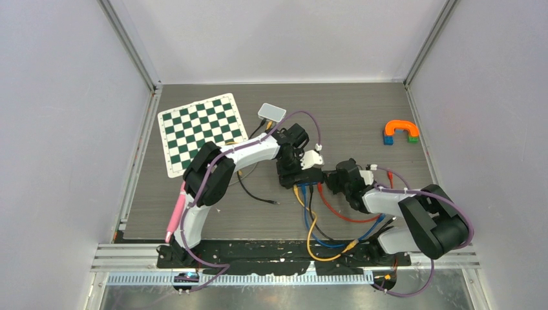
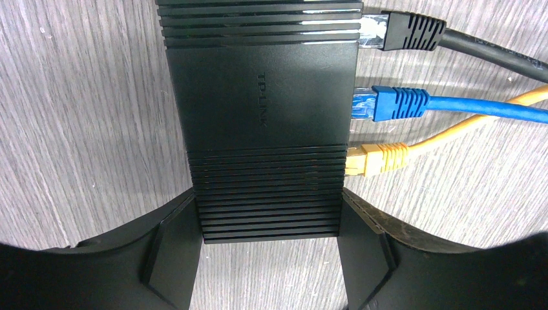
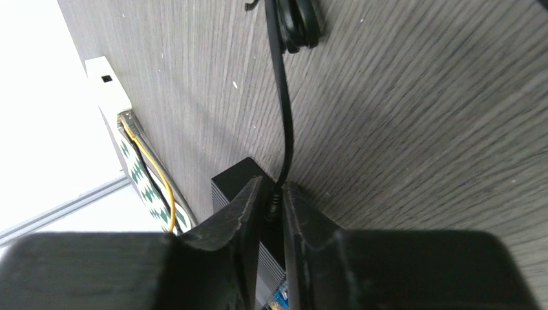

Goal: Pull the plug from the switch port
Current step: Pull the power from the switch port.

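Note:
A black TP-Link switch (image 1: 302, 177) lies on the grey table at the middle. In the left wrist view the switch (image 2: 265, 110) has a black plug (image 2: 410, 32), a blue plug (image 2: 391, 104) and a yellow plug (image 2: 378, 159) in its ports. My left gripper (image 2: 268, 216) is shut on the switch's end, its pads against both sides. My right gripper (image 3: 274, 192) is closing on a small black plug (image 3: 276, 200) at the switch's (image 3: 232, 184) other side; its thin black cable (image 3: 284, 116) runs away across the table.
A green-and-white chessboard mat (image 1: 202, 131) and a small white box (image 1: 271, 112) lie at the back left. An orange arch on coloured blocks (image 1: 400, 131) sits at the back right. A pink pen (image 1: 175, 213) lies at the front left. Red, blue, yellow and black cables (image 1: 323, 223) trail toward the front.

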